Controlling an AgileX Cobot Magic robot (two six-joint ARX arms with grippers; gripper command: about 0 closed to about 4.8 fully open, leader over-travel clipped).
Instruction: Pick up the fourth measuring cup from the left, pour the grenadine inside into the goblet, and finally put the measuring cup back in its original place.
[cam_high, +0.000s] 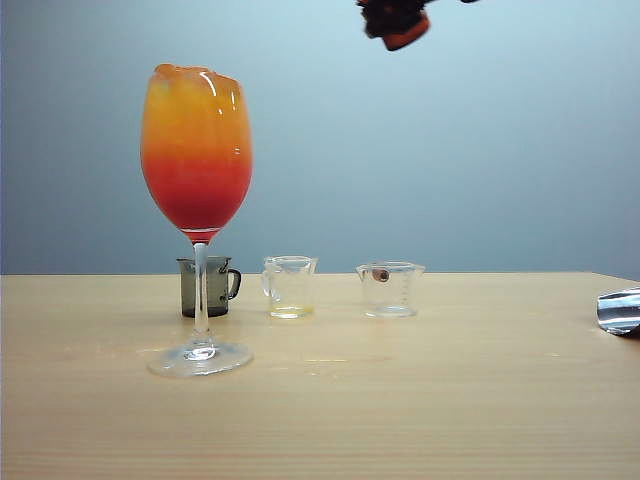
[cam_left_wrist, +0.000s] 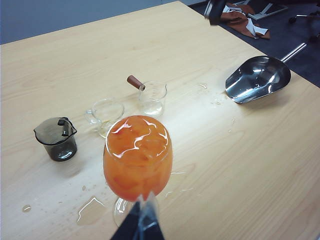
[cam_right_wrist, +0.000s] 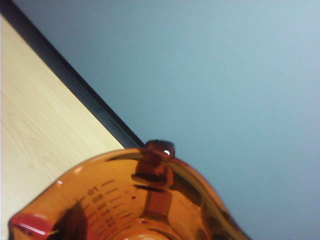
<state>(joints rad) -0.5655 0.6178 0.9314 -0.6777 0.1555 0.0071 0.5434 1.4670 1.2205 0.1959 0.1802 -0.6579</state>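
The right gripper (cam_high: 396, 20) hung high at the upper edge of the exterior view, above and right of the goblet (cam_high: 197, 150), apparently clamped on the red-brown measuring cup (cam_right_wrist: 135, 200), which filled the lower part of the right wrist view. Whether the left gripper (cam_left_wrist: 140, 220), well above the table, was open or closed could not be told. Grenadine (cam_high: 197, 205) lay red beneath orange juice (cam_high: 195, 115). Three other cups stood behind on the table (cam_high: 450, 400).
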